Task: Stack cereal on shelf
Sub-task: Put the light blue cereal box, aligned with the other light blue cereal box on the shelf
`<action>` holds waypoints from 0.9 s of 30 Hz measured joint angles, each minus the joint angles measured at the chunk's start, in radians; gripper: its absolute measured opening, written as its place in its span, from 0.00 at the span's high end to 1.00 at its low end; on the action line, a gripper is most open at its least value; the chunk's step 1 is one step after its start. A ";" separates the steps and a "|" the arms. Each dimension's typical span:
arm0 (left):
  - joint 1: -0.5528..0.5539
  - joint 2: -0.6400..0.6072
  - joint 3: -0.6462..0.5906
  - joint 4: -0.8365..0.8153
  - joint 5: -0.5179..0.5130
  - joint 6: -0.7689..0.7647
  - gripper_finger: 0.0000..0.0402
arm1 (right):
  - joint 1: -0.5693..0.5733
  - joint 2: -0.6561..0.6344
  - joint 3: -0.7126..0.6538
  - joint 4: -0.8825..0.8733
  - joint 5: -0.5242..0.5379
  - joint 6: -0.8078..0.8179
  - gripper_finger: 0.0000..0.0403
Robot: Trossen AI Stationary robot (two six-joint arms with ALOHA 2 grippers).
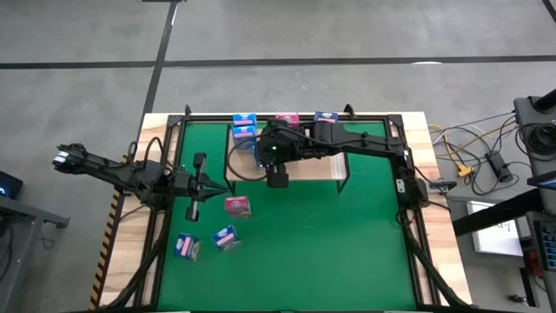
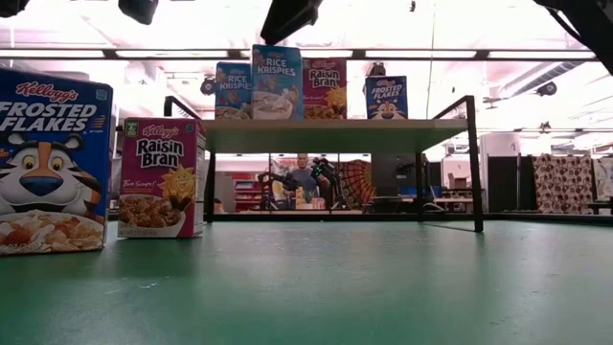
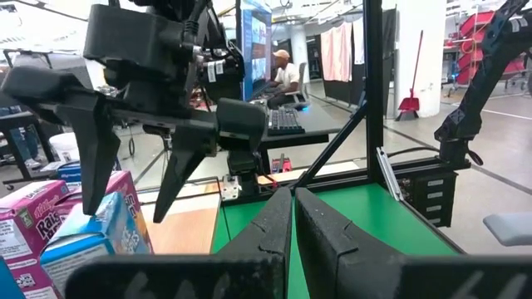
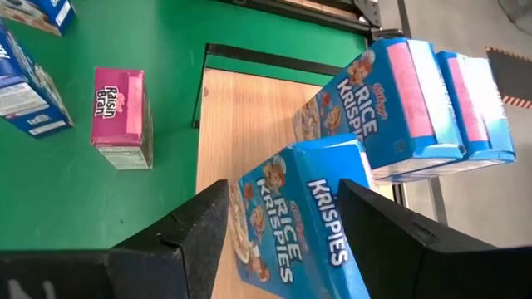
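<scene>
While my right gripper [image 4: 283, 220] straddles a Rice Krispies box [image 4: 291, 220] on the shelf [image 4: 241, 116], fingers spread, seemingly not pinching, my left gripper [image 3: 293, 218] rests shut.

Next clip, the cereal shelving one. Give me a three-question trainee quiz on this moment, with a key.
1. True or false: the left gripper has its jaws wide open.
2. Which brand sits nearest the camera in the right wrist view, standing on the shelf? A Raisin Bran; B Rice Krispies; C Frosted Flakes.
3. Fill in: in the high view, ___ cereal boxes are on the green mat, off the shelf.

Key: 1 false, the jaws are shut; 2 B; 3 three.
</scene>
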 joint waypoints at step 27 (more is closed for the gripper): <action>0.000 0.027 0.000 0.025 -0.001 -0.011 1.00 | 0.041 -0.163 -0.005 -0.162 0.026 0.084 0.72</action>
